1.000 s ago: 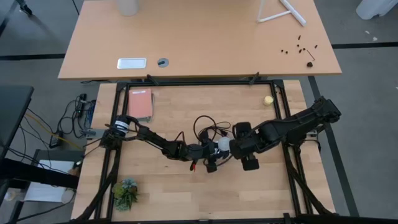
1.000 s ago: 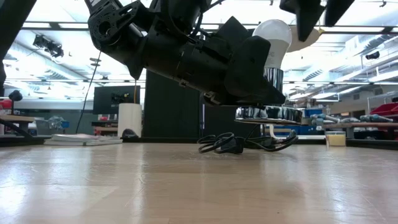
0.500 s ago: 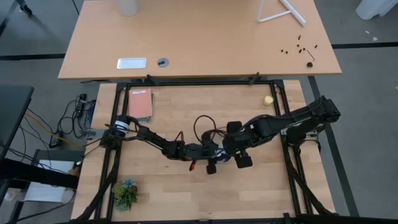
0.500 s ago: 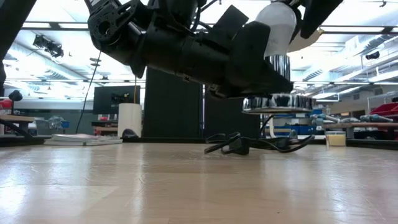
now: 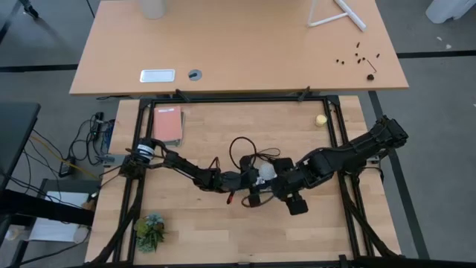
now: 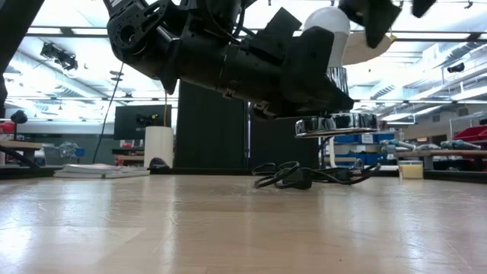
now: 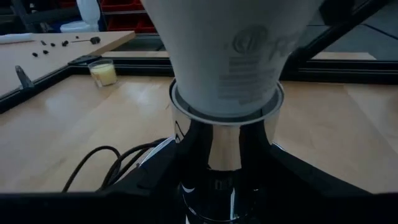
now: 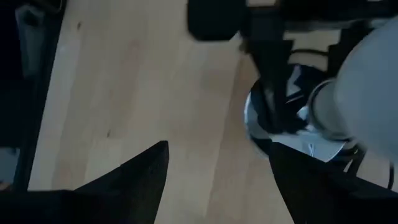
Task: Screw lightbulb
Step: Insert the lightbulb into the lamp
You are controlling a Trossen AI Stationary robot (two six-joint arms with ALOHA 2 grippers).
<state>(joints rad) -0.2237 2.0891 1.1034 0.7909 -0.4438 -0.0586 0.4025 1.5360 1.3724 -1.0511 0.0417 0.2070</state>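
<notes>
The white lightbulb (image 5: 265,171) (image 6: 326,27) stands in the neck of a shiny silver socket (image 6: 335,122) with a black cord (image 6: 304,176). In the left wrist view the bulb's white cone (image 7: 227,50) sits in the socket's collar. My left gripper (image 5: 253,186) (image 7: 224,186) is shut on the socket. My right gripper (image 5: 286,184) (image 8: 217,180) hangs open just to the bulb's near right, pointing steeply down. Only bare wood shows between its fingers, and the bulb (image 8: 367,81) lies outside them. My left gripper pinches the socket's shiny neck (image 7: 214,149), just under the bulb, between its two fingers (image 7: 155,180). The fingers come nearly level from the table's left. The socket is lifted clear and upright, its disc base above the wood, and the cord hangs slack down to the table.
A small glass with yellow contents stands at the far right, a pink book (image 5: 168,124) at the far left and a small plant (image 5: 151,231) at the near left. Black frame rails (image 5: 338,134) edge the work area. The cord's loops (image 5: 242,149) lie behind the socket.
My right gripper swung in over the bulb, then drew off toward the table's near edge and tipped further down; it is now clear of the bulb. The socket's disc has risen a little above the table in my left gripper's hold.
</notes>
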